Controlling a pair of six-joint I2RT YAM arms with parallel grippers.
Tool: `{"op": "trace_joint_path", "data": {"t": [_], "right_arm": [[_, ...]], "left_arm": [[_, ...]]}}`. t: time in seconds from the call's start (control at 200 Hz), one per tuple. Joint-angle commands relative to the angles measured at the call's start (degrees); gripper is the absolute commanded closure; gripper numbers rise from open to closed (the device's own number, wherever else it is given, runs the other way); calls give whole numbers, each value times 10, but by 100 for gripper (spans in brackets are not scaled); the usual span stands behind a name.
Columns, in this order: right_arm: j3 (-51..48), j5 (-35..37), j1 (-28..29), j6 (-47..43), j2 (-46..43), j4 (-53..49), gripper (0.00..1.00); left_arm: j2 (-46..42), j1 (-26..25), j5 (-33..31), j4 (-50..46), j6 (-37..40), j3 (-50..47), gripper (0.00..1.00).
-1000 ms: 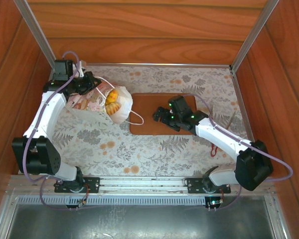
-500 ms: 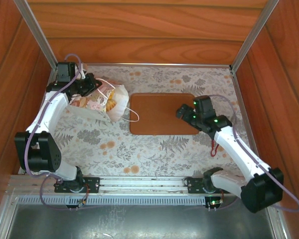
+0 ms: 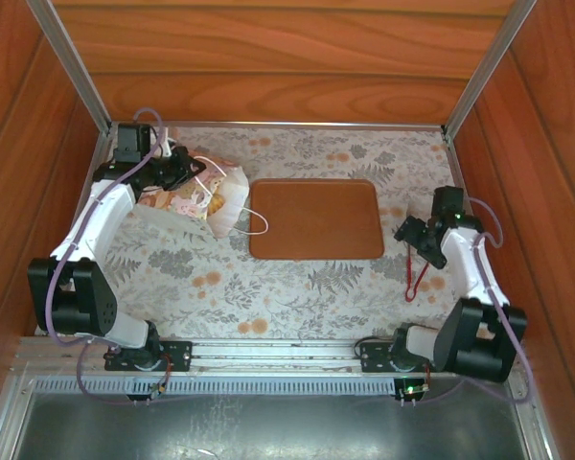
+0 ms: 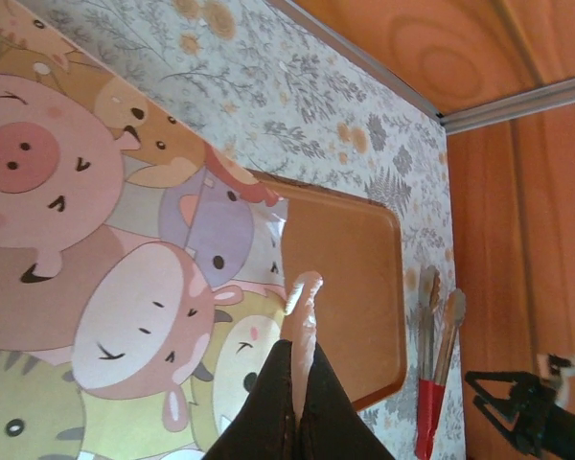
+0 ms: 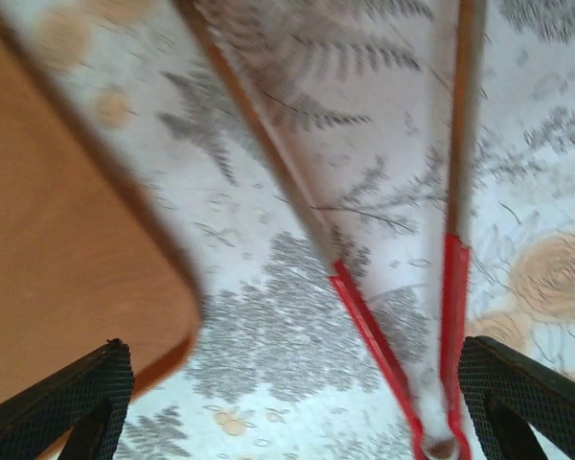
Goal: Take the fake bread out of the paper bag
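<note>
Clamping the paper bag (image 3: pixel 220 201) in the left gripper (image 3: pixel 194 172) — risking tearing it if tugged. Holding the right gripper (image 3: pixel 409 233) spread wide over tongs (image 5: pixel 454 316).

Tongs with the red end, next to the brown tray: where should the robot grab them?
Probably across both arms of the tongs, in the red stretch near the joined end, coming straight down from above. They lie flat in a narrow V, so near that end the arms sit close together. The open right gripper could straddle both there, one finger outside each arm.
</note>
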Motion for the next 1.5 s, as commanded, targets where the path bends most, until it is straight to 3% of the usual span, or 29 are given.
{"op": "trace_joint_path", "data": {"t": [0.0,0.18,0.375,0.944,1.284,1.384,1.494], "right_arm": [[30,-8,-20,-39,37,-43,6],[31,-2,-60,-35,63,-30,3],[22,-43,-102,-32,77,-15,1],[61,-85,-104,-73,178,-12,1],[77,-179,-93,-104,199,8,7],[87,-179,-90,-110,206,3,8],[104,-120,-78,-110,208,-24,9]], "left_arm": [[-8,-5,18,10,18,5,100],[-8,-5,20,10,18,9,100],[-9,-5,20,10,19,10,100],[0,-4,34,17,9,18,100],[-4,-5,36,26,0,19,100],[-4,-4,37,30,-3,18,100],[-5,-5,40,34,-4,19,100]]}}
